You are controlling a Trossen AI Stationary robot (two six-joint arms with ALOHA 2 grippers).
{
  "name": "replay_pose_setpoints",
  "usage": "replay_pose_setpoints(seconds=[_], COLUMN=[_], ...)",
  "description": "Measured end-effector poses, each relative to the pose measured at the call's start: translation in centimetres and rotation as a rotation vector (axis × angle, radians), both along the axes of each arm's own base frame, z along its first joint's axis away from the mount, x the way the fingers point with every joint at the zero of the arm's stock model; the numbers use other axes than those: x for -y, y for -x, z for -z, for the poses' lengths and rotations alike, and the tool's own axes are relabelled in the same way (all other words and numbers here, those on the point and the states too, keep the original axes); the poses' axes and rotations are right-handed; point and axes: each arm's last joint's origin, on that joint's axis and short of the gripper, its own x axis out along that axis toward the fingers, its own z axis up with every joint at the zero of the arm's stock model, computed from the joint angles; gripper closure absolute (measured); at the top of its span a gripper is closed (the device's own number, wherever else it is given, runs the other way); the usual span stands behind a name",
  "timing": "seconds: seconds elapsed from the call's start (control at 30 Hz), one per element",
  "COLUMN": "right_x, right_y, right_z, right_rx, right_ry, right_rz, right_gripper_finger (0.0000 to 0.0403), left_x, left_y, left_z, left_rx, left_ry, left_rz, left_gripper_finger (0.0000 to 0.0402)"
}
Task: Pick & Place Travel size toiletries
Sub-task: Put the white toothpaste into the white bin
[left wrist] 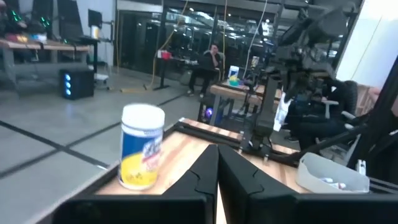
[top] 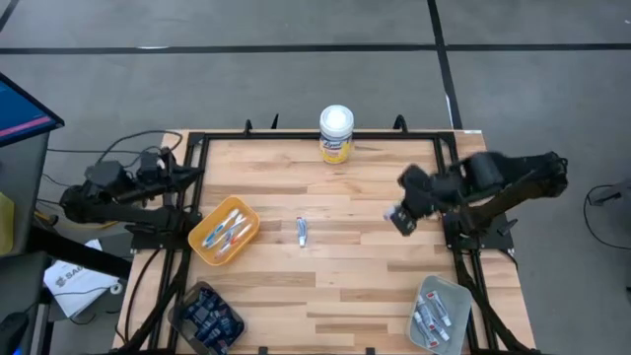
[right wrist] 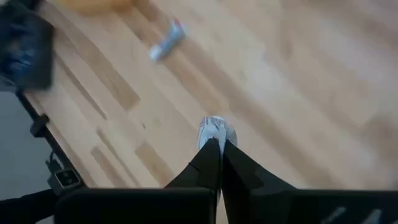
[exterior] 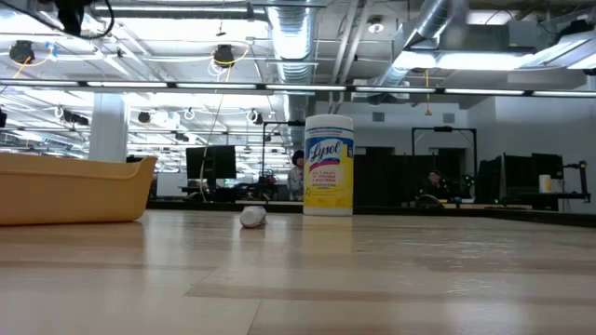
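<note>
A small white tube with blue and red marks (top: 302, 232) lies flat at the table's middle; it also shows as the tube (right wrist: 166, 41) and the tube (exterior: 252, 217). My right gripper (top: 402, 219) hovers to its right, above the wood, and is shut on another small white tube (right wrist: 216, 132). An orange tray (top: 244, 240) holds blue-white toothbrushes (top: 225, 233). A dark bin (top: 207, 316) holds black-navy tubes. A grey bin (top: 439, 314) holds white tubes. My left gripper (left wrist: 217, 163) is shut and moves at the table's left edge. My right gripper pinches the small white tube's end (right wrist: 216, 127) between its two fingers (right wrist: 208, 155). The tube sticks out past the fingertips. The fingers point down at the table, and the tube is lifted clear of the wood.
A tall yellow canister with a white lid (top: 336, 133) stands at the far edge's middle. Black frame rails (top: 296, 135) run along the table's far, left and right sides. Bare wood lies between the loose tube and the grey bin. A person (left wrist: 211, 62) sits in the room beyond.
</note>
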Motion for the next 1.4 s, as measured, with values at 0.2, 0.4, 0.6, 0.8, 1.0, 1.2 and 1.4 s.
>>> replay_pose_setpoints(seconds=[0.2, 0.4, 0.6, 0.8, 1.0, 1.2, 1.4], right_x=[-4.8, -9.4, -13.4, -16.2, -18.4, -20.1, -20.8], right_y=[2.7, 4.9, 6.6, 6.5, 4.8, 3.4, 2.3], right_z=[4.9, 6.3, 6.8, 8.7, 11.4, 14.3, 16.5], right_rx=[-0.125, -0.191, -0.255, -0.331, -0.427, -0.506, -0.65], right_ry=[-0.201, -0.41, -0.549, -0.537, -0.493, -0.441, -0.432], right_rz=[0.078, 0.051, 0.063, 0.137, 0.146, 0.154, 0.124], right_gripper_finger=[0.0403, 0.0403, 0.0403, 0.0403, 0.0403, 0.0403, 0.0403], left_x=[0.2, 0.6, 0.8, 1.0, 1.0, 1.1, 1.1], left_y=[-1.6, -3.8, -5.4, -6.6, -6.9, -7.0, -7.1], left_z=[3.6, 6.1, 8.7, 11.3, 12.4, 12.8, 13.4], left_rx=[-0.016, -0.029, -0.019, 0.021, 0.015, 0.004, -0.012], left_ry=[0.065, 0.068, 0.075, 0.095, 0.118, 0.119, 0.118], left_rz=[0.015, 0.062, 0.076, 0.109, 0.117, 0.126, 0.125], left_gripper_finger=[0.0401, 0.0401, 0.0401, 0.0401, 0.0401, 0.0401, 0.0401])
